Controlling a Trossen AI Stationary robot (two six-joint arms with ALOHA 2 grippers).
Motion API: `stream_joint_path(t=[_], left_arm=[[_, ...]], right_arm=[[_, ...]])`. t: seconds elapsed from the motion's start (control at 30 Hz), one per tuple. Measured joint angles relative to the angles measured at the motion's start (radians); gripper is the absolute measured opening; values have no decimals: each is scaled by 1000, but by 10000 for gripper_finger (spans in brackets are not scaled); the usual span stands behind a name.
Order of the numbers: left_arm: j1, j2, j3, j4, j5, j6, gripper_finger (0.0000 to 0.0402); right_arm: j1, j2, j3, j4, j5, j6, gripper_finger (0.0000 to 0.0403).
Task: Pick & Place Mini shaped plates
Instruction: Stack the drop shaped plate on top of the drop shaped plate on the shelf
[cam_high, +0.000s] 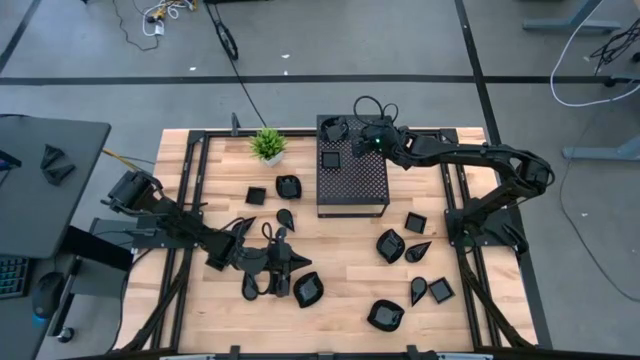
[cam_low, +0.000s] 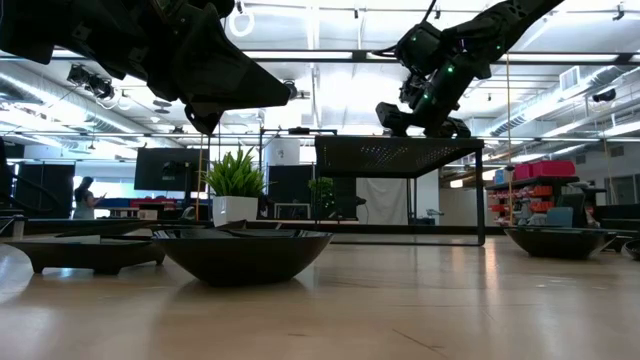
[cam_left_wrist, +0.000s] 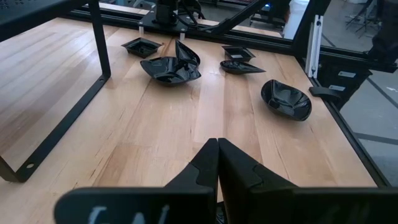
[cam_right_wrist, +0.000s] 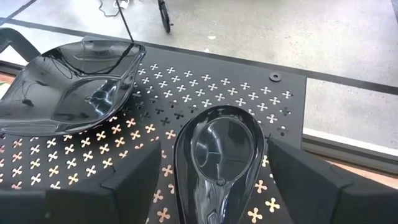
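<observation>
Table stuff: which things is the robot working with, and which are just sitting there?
For the job:
- little black plates scattered on the table
- teardrop plate between the right gripper's open fingers, on the perforated box

Just sitting there:
- potted plant

Three plates (cam_right_wrist: 217, 155) atop perforated box (cam_high: 352, 178)

We see small glossy black plates (cam_high: 391, 245) scattered rim-up across the wooden counter (cam_high: 340, 300), in square, teardrop and leaf shapes. Three more sit on the perforated box (cam_high: 352, 180): a teardrop plate (cam_right_wrist: 219, 158), a wider leaf-shaped plate (cam_right_wrist: 68, 84) and a square plate, apart.
</observation>
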Motion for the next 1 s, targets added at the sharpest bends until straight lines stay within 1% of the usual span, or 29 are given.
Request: stream_joint_path(t=[0.2, 0.33, 0.37, 0.67, 0.83, 1.0], left_arm=[[0, 0, 0, 0, 0, 0, 14], [0, 0, 0, 0, 0, 0, 14], [0, 0, 0, 0, 0, 0, 14], [0, 0, 0, 0, 0, -3, 14], [0, 0, 0, 0, 0, -3, 14], [0, 0, 0, 0, 0, -3, 14]], right_arm=[[0, -1, 0, 44, -7, -17, 313], [0, -14, 0, 81, -82, -15, 311], [0, -15, 0, 79, -86, -11, 310], [-7, -21, 0, 71, -80, -23, 298], [-6, -64, 0, 10, -87, -24, 292], [-7, -93, 0, -80, -131, -15, 290]])
